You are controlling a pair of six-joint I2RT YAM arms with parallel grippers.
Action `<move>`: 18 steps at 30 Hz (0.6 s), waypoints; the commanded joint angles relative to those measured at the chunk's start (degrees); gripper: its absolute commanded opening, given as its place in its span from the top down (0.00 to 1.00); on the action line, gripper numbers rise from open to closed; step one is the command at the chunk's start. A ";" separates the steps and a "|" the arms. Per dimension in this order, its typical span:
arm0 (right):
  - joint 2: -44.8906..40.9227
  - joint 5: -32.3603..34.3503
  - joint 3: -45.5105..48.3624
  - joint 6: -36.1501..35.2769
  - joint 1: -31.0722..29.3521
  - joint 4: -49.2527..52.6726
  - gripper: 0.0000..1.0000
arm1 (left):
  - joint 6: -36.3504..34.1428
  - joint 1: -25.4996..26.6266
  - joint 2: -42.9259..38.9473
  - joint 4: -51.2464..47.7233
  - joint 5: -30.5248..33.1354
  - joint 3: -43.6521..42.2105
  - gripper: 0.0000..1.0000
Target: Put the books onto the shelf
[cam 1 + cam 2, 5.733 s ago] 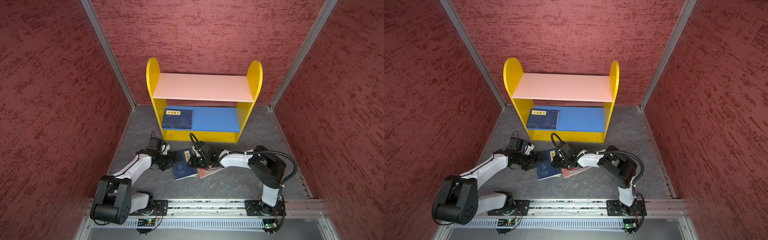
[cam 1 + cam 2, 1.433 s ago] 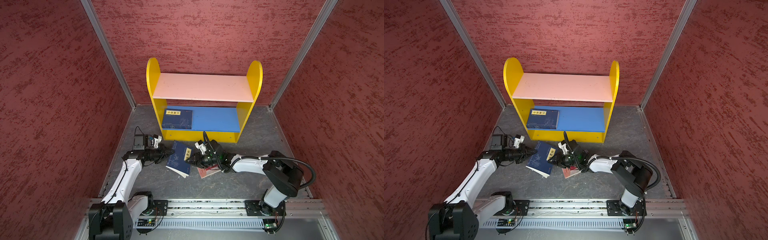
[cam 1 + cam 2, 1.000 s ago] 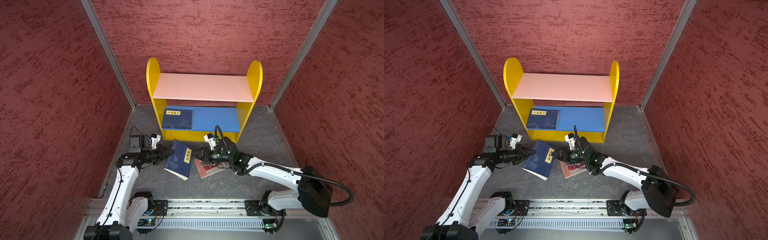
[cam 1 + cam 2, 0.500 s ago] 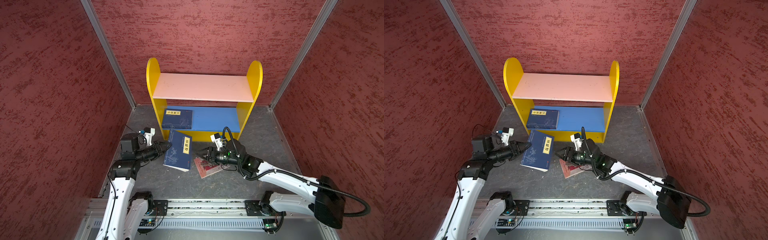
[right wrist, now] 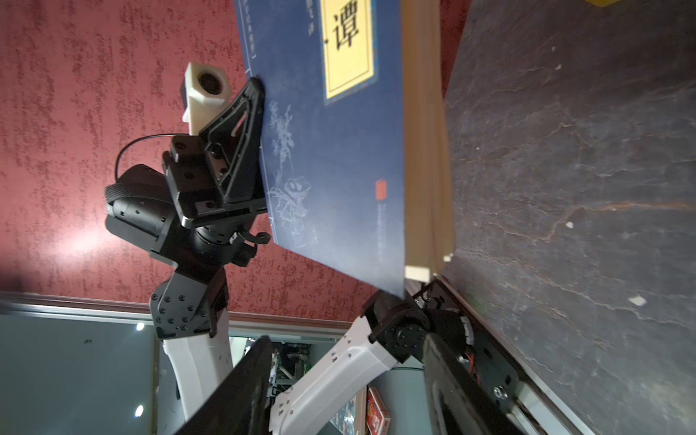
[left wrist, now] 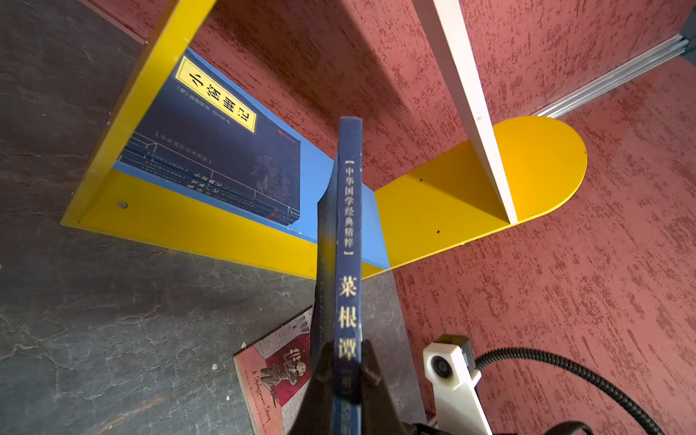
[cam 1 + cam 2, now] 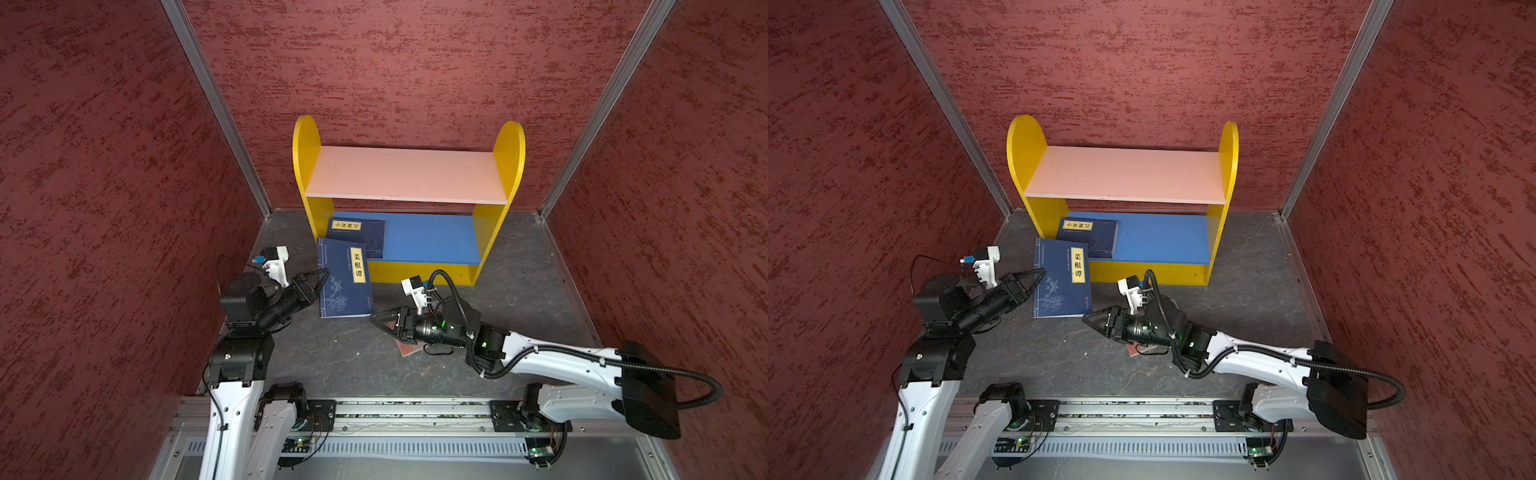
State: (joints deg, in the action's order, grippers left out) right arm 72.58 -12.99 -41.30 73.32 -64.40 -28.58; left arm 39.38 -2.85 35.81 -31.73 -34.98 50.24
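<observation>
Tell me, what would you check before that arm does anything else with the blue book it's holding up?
1. Left end effector clamped on the navy book by its spine: ok.
2. Free room on the blue lower board beside the stacked books: ok.
3. Right end effector open, holding nothing: ok.
4. Pink book clear of the carrying path: cannot tell.
5. Held book lined up with the lower opening: cannot tell.
</observation>
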 commanded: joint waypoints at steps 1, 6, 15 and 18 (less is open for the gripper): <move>1.96 6.12 -1.30 1.90 -1.75 -9.42 0.35 | 3.33 -0.05 0.18 3.60 2.27 1.58 1.00; 7.89 7.80 -2.50 4.20 -2.99 -17.29 0.35 | 6.97 -0.08 1.05 3.88 4.37 1.73 1.00; 16.75 10.74 -3.04 7.20 -3.10 -30.08 0.35 | 12.30 0.61 2.29 7.62 5.87 0.90 1.00; 17.12 13.25 -1.46 7.87 -3.10 -33.42 0.35 | 13.21 0.57 2.42 7.38 5.84 0.84 1.00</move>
State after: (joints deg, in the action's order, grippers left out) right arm 89.97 -3.75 -42.63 79.40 -67.09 -53.10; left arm 50.78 -2.57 38.59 -28.12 -29.63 50.48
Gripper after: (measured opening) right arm 0.652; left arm 0.106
